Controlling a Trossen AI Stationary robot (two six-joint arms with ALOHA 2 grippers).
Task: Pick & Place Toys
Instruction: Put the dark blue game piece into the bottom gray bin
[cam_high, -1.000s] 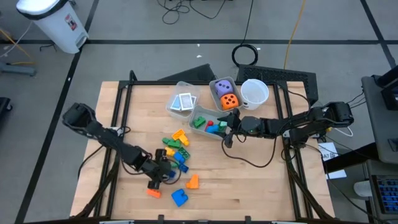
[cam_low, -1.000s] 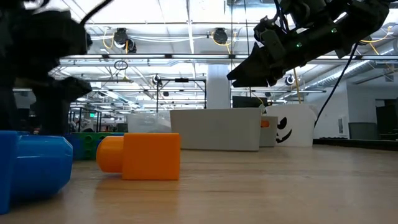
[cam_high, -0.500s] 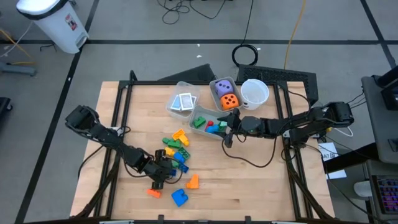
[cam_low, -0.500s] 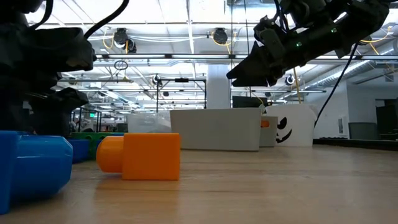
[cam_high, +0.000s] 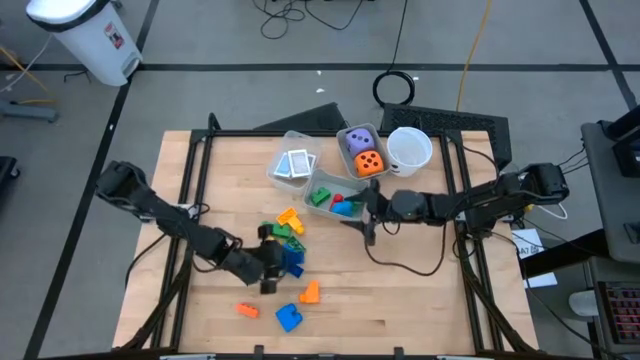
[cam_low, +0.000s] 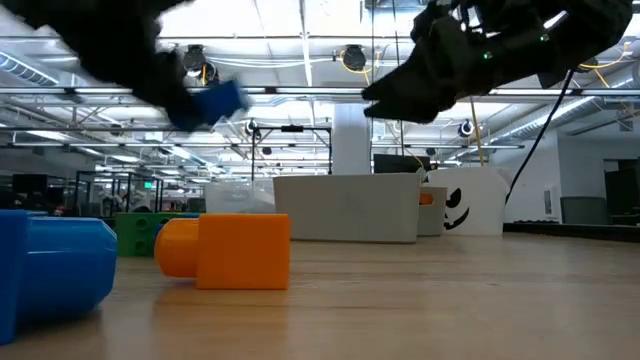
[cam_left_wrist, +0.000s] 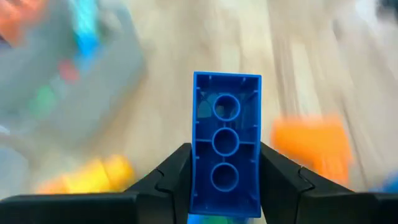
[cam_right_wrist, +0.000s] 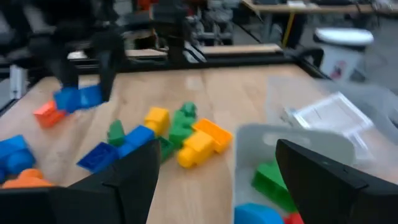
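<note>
Lifted off the table since half a second ago: a blue block (cam_left_wrist: 226, 145), now clamped between the fingers of the left gripper (cam_high: 282, 259) and carried clear of the wood, seen in the low view as a blue shape (cam_low: 213, 103) hanging well above the tabletop. Pulled back slightly over the same half second: the right gripper (cam_high: 366, 216), now hovering off the near edge of the bin of blocks (cam_high: 322, 180), fingers spread apart with nothing between them.

Left on the table (cam_high: 420, 300):
- a loose pile of yellow, green and blue blocks (cam_high: 284, 230) just behind the left gripper
- an orange block (cam_high: 310, 291) and a larger blue block (cam_high: 288, 318) nearer the front edge, close together
- a small orange piece (cam_high: 247, 310) a little to the left of those

Along the far edge: a bin with white cards (cam_high: 294, 164), a bin with the purple die (cam_high: 357, 140) and orange die (cam_high: 370, 162), and a white cup (cam_high: 409, 147) beside it.

Open bare wood across the front right of the table and along the left side, between the pile and the frame.
</note>
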